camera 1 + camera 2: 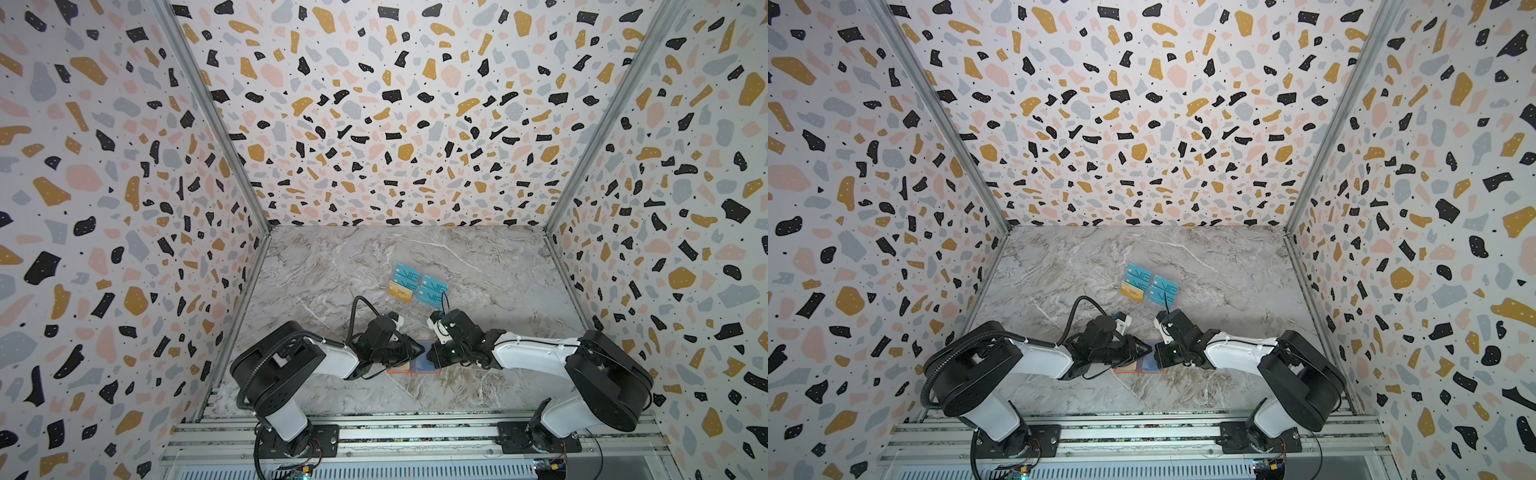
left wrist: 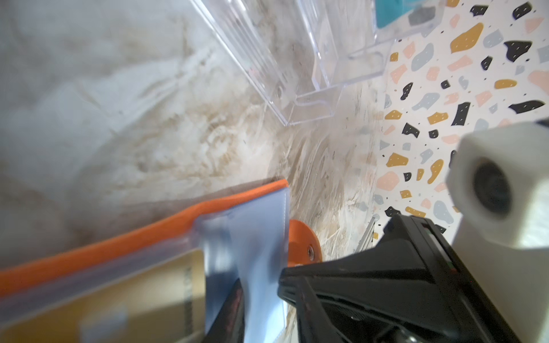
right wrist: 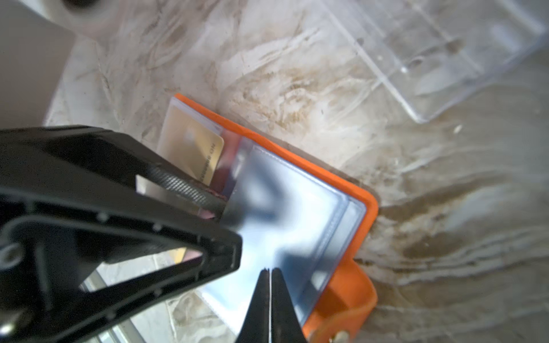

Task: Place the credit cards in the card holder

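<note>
The card holder [image 3: 347, 294] lies open on the surface [image 1: 478, 266] directly between the two arms, its long axis running from one arm to the other. The right end effector [image 3: 269, 273], jaws together, presses the sleeve nearer its own arm. The left end effector [image 3: 225, 216] meets the middle sleeve edge; I cannot tell whether it grips. Other credit cards [image 1: 419, 286] sit in the clear rack [image 3: 445, 59] beyond.

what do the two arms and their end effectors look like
White shells, black joints and bases. The left arm carries a ribbed black conduit, the right arm a thin wire. The left end effector and right end effector have black tapered fingers.
</note>
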Motion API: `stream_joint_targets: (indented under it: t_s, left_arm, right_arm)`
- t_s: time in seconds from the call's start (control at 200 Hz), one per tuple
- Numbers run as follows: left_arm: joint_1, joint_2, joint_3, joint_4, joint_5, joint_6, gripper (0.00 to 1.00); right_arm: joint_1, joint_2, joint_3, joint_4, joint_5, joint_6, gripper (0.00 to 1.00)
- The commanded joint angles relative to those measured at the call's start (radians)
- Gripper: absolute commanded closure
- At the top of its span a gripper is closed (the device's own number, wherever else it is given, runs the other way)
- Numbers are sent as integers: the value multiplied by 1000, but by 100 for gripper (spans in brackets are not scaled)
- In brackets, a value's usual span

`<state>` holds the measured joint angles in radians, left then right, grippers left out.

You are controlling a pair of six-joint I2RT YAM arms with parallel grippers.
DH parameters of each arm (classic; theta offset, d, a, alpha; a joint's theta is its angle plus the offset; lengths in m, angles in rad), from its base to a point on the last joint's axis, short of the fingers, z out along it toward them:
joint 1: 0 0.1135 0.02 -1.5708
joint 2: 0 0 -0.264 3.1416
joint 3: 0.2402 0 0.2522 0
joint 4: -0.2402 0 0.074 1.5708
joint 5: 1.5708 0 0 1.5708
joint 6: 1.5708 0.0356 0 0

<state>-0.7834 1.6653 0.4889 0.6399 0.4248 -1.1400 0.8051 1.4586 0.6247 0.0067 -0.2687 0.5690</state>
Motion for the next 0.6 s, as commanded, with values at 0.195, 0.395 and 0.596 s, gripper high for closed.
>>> stream_joint_targets:
  t_s: [0.195,0.395,0.596]
  left_arm:
    - [4,50,-14,170,35,-48,78]
    - [5,56,-14,179,36,-53,89]
    - [4,46,-21,178,33,-53,99]
  right_arm:
    - [-70,-118,-55,22,15,57,93]
    - [-81,-112,-68,36,-13,62,93]
    - [-82,-140,-83,36,-17,71,93]
